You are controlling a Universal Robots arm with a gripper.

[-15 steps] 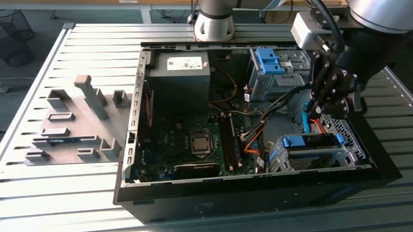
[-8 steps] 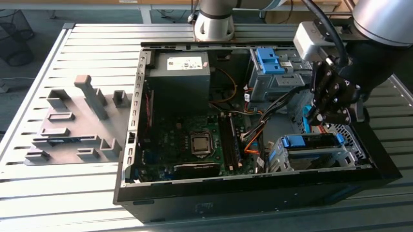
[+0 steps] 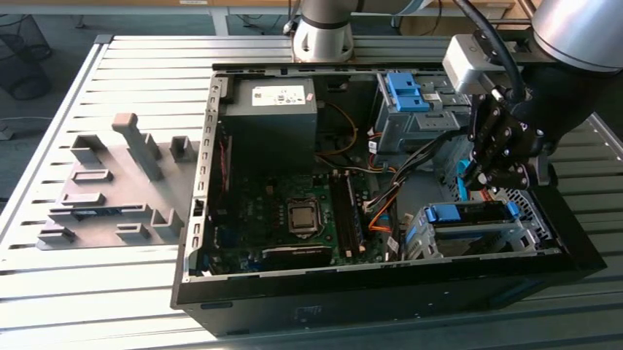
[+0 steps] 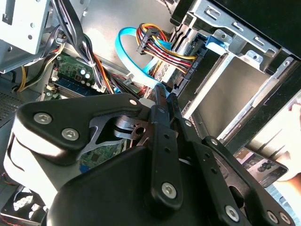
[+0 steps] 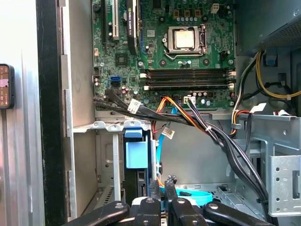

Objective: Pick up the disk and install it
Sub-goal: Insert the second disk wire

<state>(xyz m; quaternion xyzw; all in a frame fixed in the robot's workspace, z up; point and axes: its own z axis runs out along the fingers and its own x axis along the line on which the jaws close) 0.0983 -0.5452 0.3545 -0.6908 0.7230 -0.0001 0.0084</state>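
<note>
Gripper: the gripper [image 3: 479, 179] is hanging inside the open case, tips pointing down into the drive corner.
Fingers: the fingers [image 5: 154, 188] are lying closed, most likely with something between them; the second wrist view is showing the same closed pair [image 4: 160, 108].
Disk: the disk [image 3: 472, 217] is sitting in the cage [image 3: 419, 240] just below the tips. In the first wrist view its blue frame [image 5: 135, 154] is standing just beside them, off to one side and not under them.
Step in hand, as I judge it: the disk is looking set in its bay, and the closed tips are gripping the blue cable's end to plug it into the disk.
Doing it well: the tips should be keeping hold of the blue cable's plug, lining it up with the disk's socket and pushing it straight in.
Hazard: the blue cable [image 5: 188, 194] is curling right at the tips, and the black cables [image 5: 141, 110] are running just beyond the cage. Either could be getting snagged or pinched.
</note>
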